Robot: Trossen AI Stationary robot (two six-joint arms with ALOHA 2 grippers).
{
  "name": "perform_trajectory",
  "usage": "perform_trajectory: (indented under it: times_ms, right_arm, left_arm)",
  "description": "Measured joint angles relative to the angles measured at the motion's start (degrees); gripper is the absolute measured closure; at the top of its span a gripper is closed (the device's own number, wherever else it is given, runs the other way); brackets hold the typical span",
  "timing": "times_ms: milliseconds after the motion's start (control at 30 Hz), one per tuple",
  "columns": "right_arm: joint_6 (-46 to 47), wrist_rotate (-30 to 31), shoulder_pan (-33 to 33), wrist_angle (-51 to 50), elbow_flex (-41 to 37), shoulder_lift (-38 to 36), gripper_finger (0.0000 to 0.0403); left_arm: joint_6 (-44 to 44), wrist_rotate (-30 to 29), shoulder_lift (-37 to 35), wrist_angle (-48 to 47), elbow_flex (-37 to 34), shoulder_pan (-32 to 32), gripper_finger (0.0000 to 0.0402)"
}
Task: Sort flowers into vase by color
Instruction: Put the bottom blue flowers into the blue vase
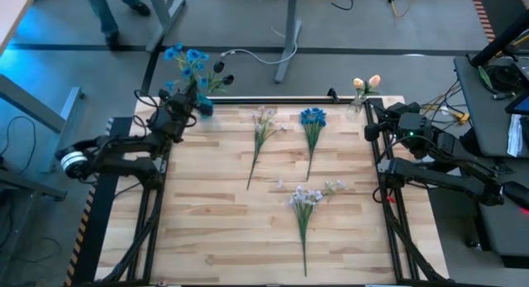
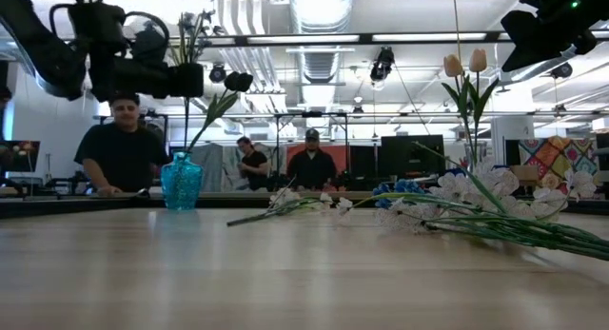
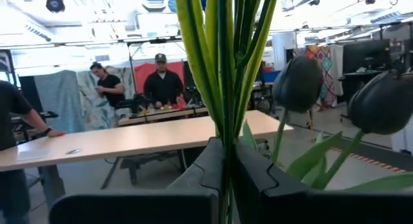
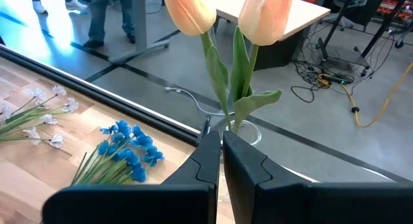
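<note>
Left end effector (image 1: 188, 105) pinched blue sprig stems (image 3: 222, 62) over blue vase (image 2: 181, 183), far-left counter (image 1: 215, 229) corner. Right end effector (image 1: 369, 113) was shut and empty near tulip stems (image 4: 226, 88) at far-right vase. Three sprigs lay mid-counter: white-lilac (image 1: 263, 126), blue (image 1: 312, 121), white-lilac (image 1: 304, 200). Judged light, floppy, thin; grip mid-stem, not blossoms.

Two peach tulip buds (image 4: 222, 14) on green stems are seen rising above the right gripper (image 4: 222, 150), whose jaws are pressed together in front of the stems. A clear glass vase (image 4: 248, 132) is partly hidden just behind the jaws. A blue sprig (image 4: 126, 153) and a white sprig (image 4: 39, 114) are laid on the wooden bench (image 4: 39, 159).
</note>
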Motion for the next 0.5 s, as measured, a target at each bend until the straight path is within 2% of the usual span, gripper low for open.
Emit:
perform_trajectory:
  times_ms: [300, 500]
  right_arm:
    - [0.00, -0.02, 0.00, 0.00, -0.02, 0.00, 0.0390]
    - [0.00, -0.02, 0.00, 0.00, -0.02, 0.00, 0.0390]
  left_arm:
    - [-1.31, -0.23, 7.82, 2.87, 0.00, 0.09, 0.0399]
    - [-1.38, -0.34, 8.42, 1.47, 0.00, -0.04, 0.0362]
